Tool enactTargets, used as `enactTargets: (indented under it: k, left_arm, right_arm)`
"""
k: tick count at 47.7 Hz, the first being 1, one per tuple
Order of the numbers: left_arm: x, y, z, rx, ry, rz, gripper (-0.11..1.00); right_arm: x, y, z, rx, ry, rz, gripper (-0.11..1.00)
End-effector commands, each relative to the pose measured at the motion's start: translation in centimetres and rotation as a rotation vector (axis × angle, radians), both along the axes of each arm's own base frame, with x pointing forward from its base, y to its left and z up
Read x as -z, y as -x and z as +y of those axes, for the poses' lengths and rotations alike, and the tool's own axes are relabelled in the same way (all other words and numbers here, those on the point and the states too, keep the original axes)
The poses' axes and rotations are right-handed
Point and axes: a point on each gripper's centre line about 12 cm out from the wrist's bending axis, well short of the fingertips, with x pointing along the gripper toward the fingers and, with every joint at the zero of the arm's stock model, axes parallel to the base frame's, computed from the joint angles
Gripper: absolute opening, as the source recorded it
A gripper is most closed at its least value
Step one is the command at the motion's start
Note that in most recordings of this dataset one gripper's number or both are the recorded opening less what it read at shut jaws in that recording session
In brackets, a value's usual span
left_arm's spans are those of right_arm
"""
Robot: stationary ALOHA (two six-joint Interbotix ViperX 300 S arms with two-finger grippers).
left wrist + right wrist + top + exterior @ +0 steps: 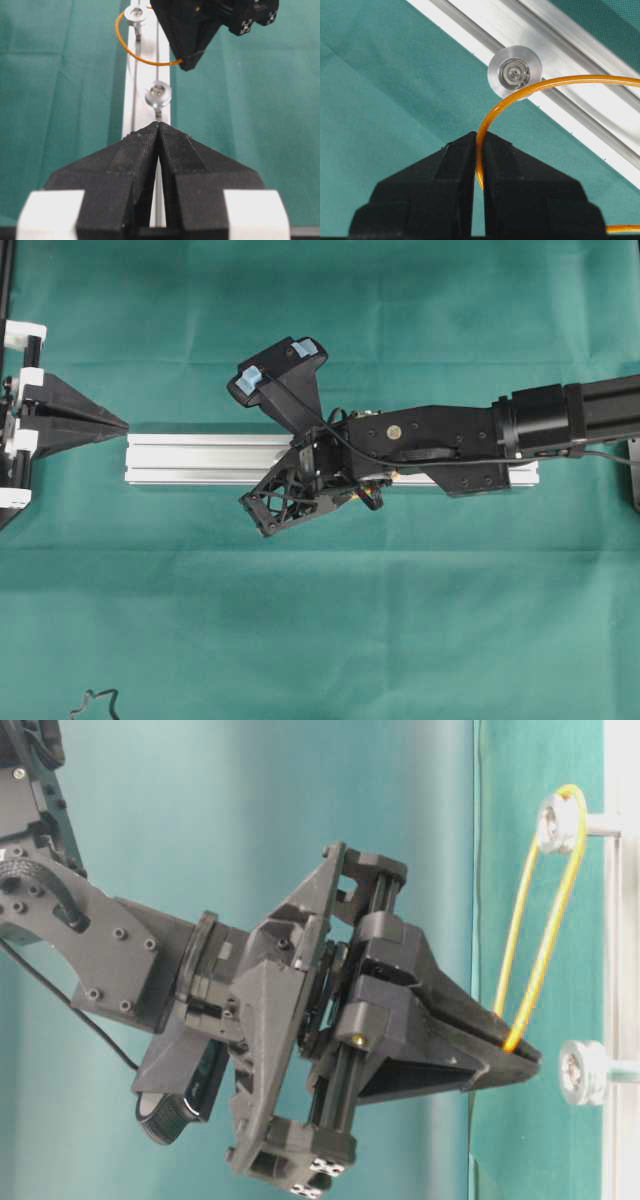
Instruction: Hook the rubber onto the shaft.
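The right pincer (479, 150) grips the rubber (490, 117) near its free end; thin, light and stretchy, it likely slips easily. The left pincer (158, 132) sits closed, empty.

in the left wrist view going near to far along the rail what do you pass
left pincer, shut, nearest → near shaft on the silver rail, bare → right pincer, shut on the rubber → far shaft, with the rubber looped around it.

Thin orange rubber (540, 935) loop hanging slack from one shaft (560, 820)
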Motion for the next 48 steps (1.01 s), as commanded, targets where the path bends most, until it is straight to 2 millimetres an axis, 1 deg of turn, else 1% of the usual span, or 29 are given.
enactTargets:
  k: [1, 16, 29, 48]
  left_arm:
    - [-1.1, -0.3, -0.1, 0.003, -0.001, -0.025, 0.0]
    - [-1.0, -0.4, -0.1, 0.003, -0.001, -0.023, 0.0]
    - [-1.0, -0.4, -0.1, 0.003, -0.001, -0.025, 0.0]
    - [-1.1, -0.4, -0.1, 0.003, -0.001, -0.025, 0.0]
  right_arm:
    - [-1.9, -0.4, 0.1, -0.004, 0.0, -0.052, 0.06]
    - [-1.9, -0.5, -0.4, 0.01, -0.001, -0.054, 0.06]
    - [-2.0, -0.9, -0.9, 0.02, -0.002, -0.061, 0.06]
    - [-1.4, -1.7, -1.5, 0.033, -0.001, -0.057, 0.06]
